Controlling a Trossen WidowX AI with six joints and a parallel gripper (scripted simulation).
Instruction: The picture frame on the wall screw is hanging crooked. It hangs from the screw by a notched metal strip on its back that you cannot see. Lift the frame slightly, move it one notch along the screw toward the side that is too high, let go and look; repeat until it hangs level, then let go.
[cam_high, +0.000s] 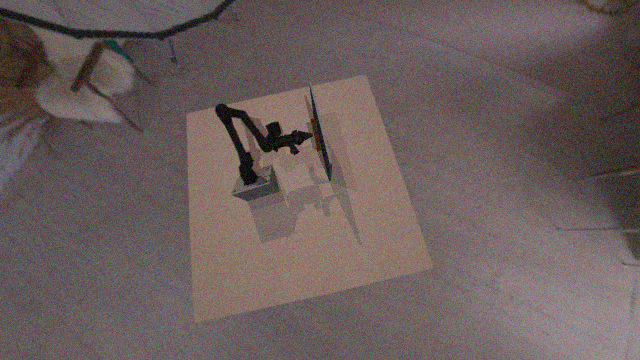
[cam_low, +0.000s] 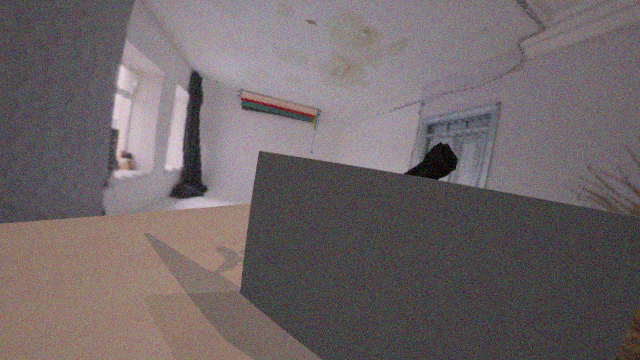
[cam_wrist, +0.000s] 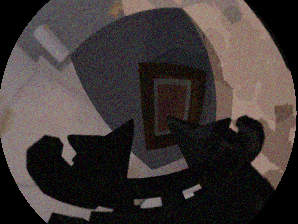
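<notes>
The picture frame (cam_high: 317, 141) (cam_wrist: 146, 95) has a dark reddish-brown border and a pale inner line. It hangs on the near face of the grey wall panel (cam_high: 324, 156) (cam_wrist: 112, 65). The top view shows it almost edge-on, and its tilt is hard to judge in the wrist view. My gripper (cam_high: 311, 134) (cam_wrist: 150, 120) is open, with nothing between its fingers. Its tips point at the frame and are close to it; whether they touch cannot be told. In the wrist view one fingertip overlaps the frame's lower part. The screw and notched strip are hidden.
The panel stands upright on the beige table top (cam_high: 310, 270) (cam_low: 60, 260) and hides the frame in the exterior view, where only a dark piece of the arm (cam_low: 436, 161) shows above it. The arm's grey base block (cam_high: 257, 191) stands opposite the panel's picture side.
</notes>
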